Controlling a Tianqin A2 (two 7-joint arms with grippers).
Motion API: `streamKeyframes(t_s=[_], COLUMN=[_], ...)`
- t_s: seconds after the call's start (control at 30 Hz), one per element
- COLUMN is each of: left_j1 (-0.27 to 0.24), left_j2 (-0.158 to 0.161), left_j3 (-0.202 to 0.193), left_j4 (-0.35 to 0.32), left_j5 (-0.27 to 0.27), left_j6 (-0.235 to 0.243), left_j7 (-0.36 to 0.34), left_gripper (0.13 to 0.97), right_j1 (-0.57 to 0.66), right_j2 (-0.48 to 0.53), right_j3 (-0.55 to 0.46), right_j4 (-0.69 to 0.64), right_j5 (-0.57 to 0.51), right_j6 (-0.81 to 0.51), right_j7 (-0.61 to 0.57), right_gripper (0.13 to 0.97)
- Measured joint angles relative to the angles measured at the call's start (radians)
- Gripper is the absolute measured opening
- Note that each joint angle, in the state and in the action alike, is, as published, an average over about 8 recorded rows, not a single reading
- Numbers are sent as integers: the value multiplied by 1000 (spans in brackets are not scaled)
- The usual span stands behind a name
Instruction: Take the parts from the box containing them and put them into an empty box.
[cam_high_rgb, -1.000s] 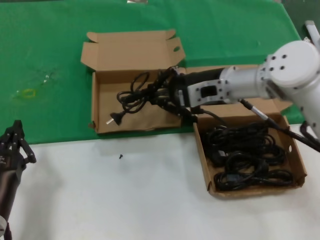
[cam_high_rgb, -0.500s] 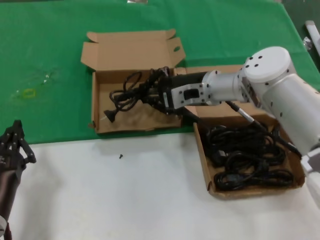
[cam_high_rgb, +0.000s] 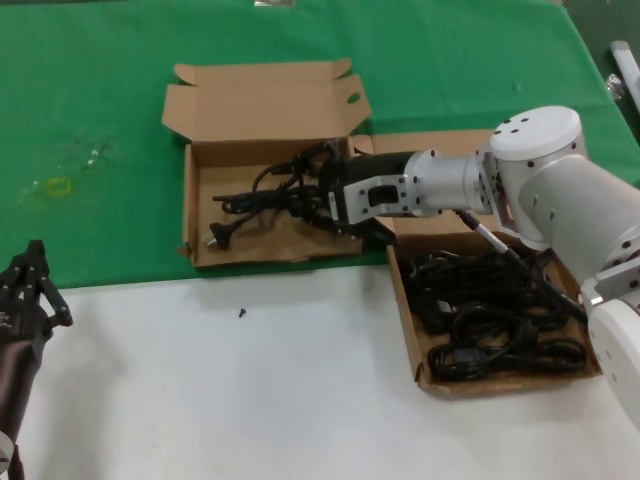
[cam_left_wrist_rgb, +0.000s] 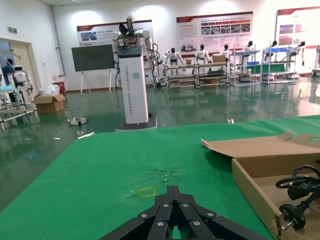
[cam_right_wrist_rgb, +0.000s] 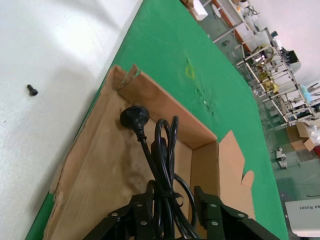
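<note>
- We saw the right pincer (cam_high_rgb: 318, 197) reaching across into the empty box (cam_high_rgb: 203, 250), its fingers (cam_right_wrist_rgb: 141, 215) opening around a bundled black power cable (cam_high_rgb: 262, 199).
- The cable's plug (cam_high_rgb: 222, 233) lay on the box floor near the warped front wall, and in the right wrist view the same plug (cam_right_wrist_rgb: 134, 117) sat close to a corner.
- This box stood on the green cloth (cam_high_rgb: 90, 110) with its lid (cam_high_rgb: 262, 97) folded back, away from us.
- The box containing them (cam_high_rgb: 598, 340) sat just to the right, nearly touching the first one, straddling the cloth edge and the white tabletop (cam_high_rgb: 220, 390). Several coiled black cables (cam_high_rgb: 495, 315) filled it.
- The right arm (cam_high_rgb: 450, 183) lay over the gap between the two boxes and hid that box's far wall.
- A small black screw (cam_high_rgb: 241, 313) lay on the white tabletop, in front of the empty box and apart from it.
- The left pincer (cam_high_rgb: 30, 285) waited at the left edge, well apart from both boxes, with its fingers (cam_left_wrist_rgb: 165, 212) pressed together on nothing.
- Yellowish marks (cam_high_rgb: 55, 186) showed on the cloth to the left.
</note>
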Motion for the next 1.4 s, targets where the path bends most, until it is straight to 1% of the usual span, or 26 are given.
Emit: streamKeyframes(t_s=[0.03, 0.17, 0.3, 0.43, 0.57, 0.7, 0.73, 0.83, 1.0, 1.03, 1.13, 1.3, 1.4], left_j1=[0, 0, 0, 0, 0, 0, 0, 0, 0, 0, 0, 0, 0], left_j2=[0, 0, 0, 0, 0, 0, 0, 0, 0, 0, 0, 0, 0], left_j3=[0, 0, 0, 0, 0, 0, 0, 0, 0, 0, 0, 0, 0], left_j4=[0, 0, 0, 0, 0, 0, 0, 0, 0, 0, 0, 0, 0], left_j5=[0, 0, 0, 0, 0, 0, 0, 0, 0, 0, 0, 0, 0], left_j6=[0, 0, 0, 0, 0, 0, 0, 0, 0, 0, 0, 0, 0], left_j7=[0, 0, 0, 0, 0, 0, 0, 0, 0, 0, 0, 0, 0], left_gripper=[142, 142, 142, 142, 144, 152, 154, 157, 209, 219, 240, 336, 394], right_j1=[0, -18, -67, -120, -146, -154, -157, -175, -228, -241, -281, -352, -396], right_j2=[0, 13, 48, 90, 112, 116, 117, 118, 124, 125, 129, 136, 141], right_j3=[4, 9, -5, -21, -29, -29, -28, -22, -4, 0, 14, 37, 52], right_j4=[-2, 45, 172, 314, 387, 402, 405, 423, 476, 488, 528, 598, 642], right_j5=[2, 1, -11, -23, -29, -29, -29, -25, -12, -9, 0, 17, 27], right_j6=[-2, -19, -42, -60, -67, -65, -63, -49, -9, 1, 31, 86, 120], right_j7=[-2, 32, 123, 221, 271, 280, 284, 299, 344, 355, 390, 452, 490], right_gripper=[287, 356, 426, 426, 529, 632, 632, 700, 814, 814, 856, 925, 925])
